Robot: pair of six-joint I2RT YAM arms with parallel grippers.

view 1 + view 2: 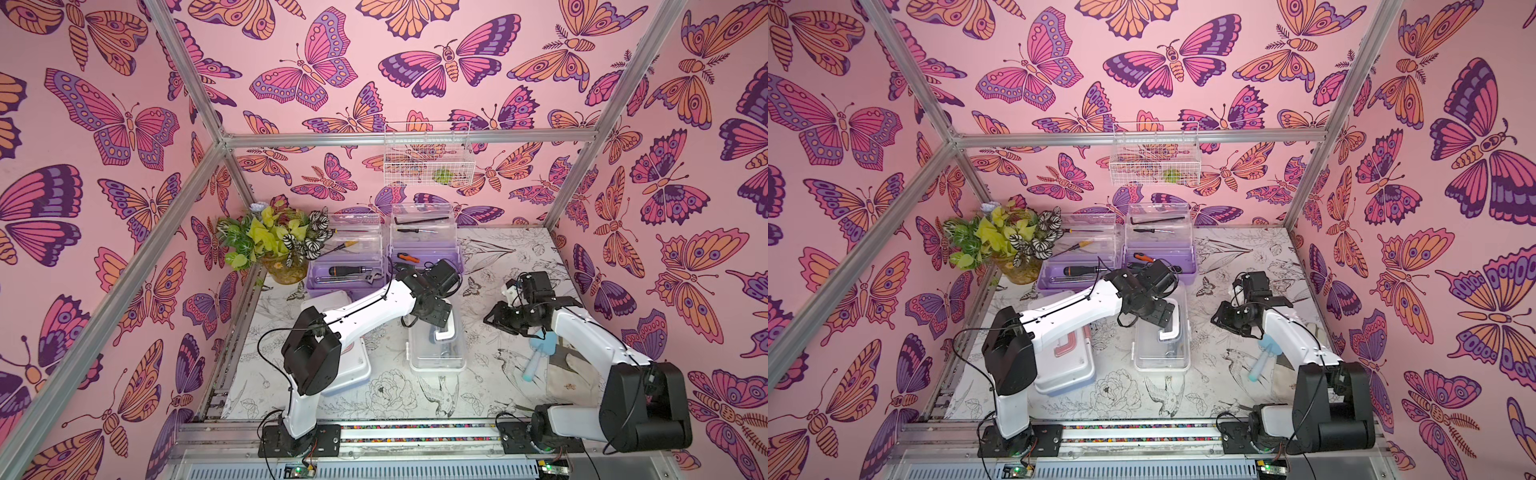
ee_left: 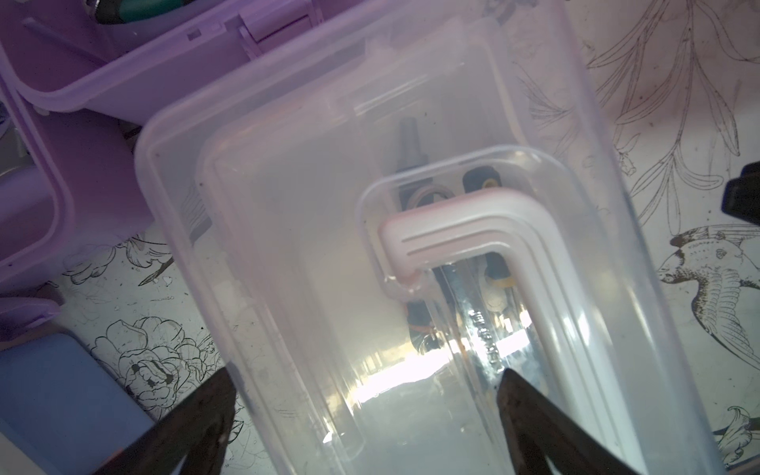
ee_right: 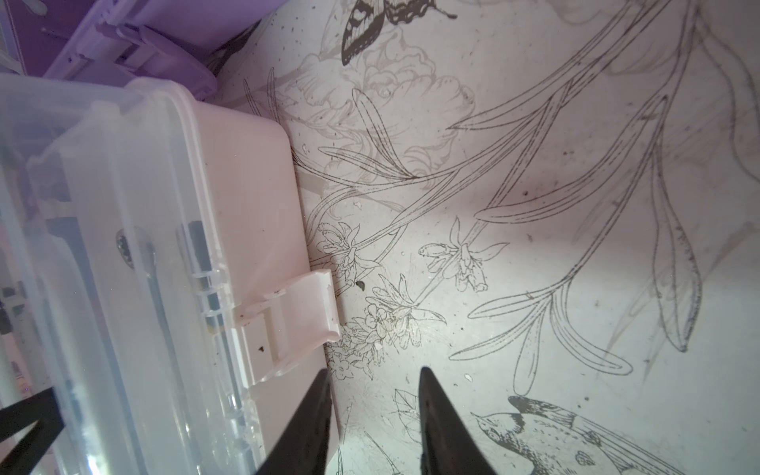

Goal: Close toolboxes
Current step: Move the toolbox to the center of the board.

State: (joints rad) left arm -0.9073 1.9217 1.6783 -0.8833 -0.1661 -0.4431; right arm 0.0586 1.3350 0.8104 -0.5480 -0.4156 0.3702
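Note:
In both top views two lilac toolboxes (image 1: 345,276) (image 1: 424,255) stand at the back, their clear lids (image 1: 357,232) raised. The white toolbox (image 1: 436,353) (image 1: 1163,353) lies mid-table with its clear lid (image 2: 288,205) down and its white handle (image 2: 473,230) flat. My left gripper (image 2: 370,395) (image 1: 432,316) hovers open over that lid, one finger outside the lid's edge. My right gripper (image 3: 374,382) (image 1: 492,318) sits open and empty beside this box's white latch (image 3: 296,320), which sticks out from the side wall. The light-blue toolbox (image 1: 353,365), white lid down, lies under my left arm.
A potted plant (image 1: 270,245) stands back left by the lilac boxes. A white wire basket (image 1: 428,153) hangs on the back wall. A light-blue brush (image 1: 540,349) and a beige cloth (image 1: 577,370) lie under my right arm. Tools lie inside the lilac boxes.

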